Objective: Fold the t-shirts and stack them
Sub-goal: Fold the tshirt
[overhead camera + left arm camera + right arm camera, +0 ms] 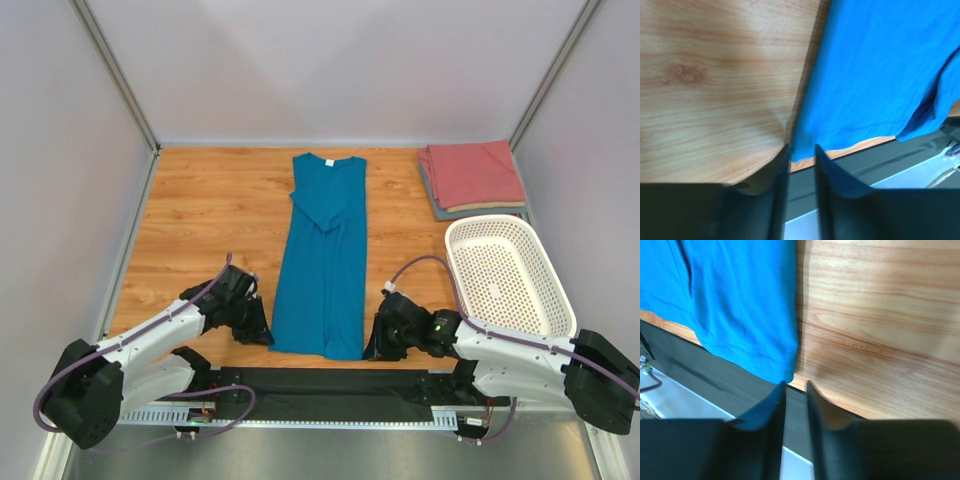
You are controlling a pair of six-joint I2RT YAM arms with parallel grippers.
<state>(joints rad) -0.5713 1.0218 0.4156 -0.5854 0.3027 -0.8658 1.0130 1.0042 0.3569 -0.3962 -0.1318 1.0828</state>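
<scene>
Closest to the arms, the left gripper (255,330) sits at the near left corner of the blue shirt (325,270). The right gripper (378,340) sits at the near right corner. Both are low on the table (210,210).

Each gripper is open just a crack. The shirt corner lies right at the fingertips, and I see cloth inside the left gap. But I think neither one has hold of the shirt.

The blue shirt lies flat in the middle of the table. It is a long thin strip that runs from the near edge toward the back, with its sleeves folded in.

A bit farther, on the right, is a white basket (497,221) with nothing in it. In the far right corner a red shirt (472,172) lies folded on top of a beige shirt and a grey shirt (440,208).

I think three shirts are done and the blue one is half folded. Next, both grippers need to pinch the near corners together. Then they should lift them and carry them toward the collar to fold the strip in half.

Only the top view shows the whole shirt, the basket and the pile. Only the wrist views show the thin gaps between the fingers (780,190) and how the corners meet them.
</scene>
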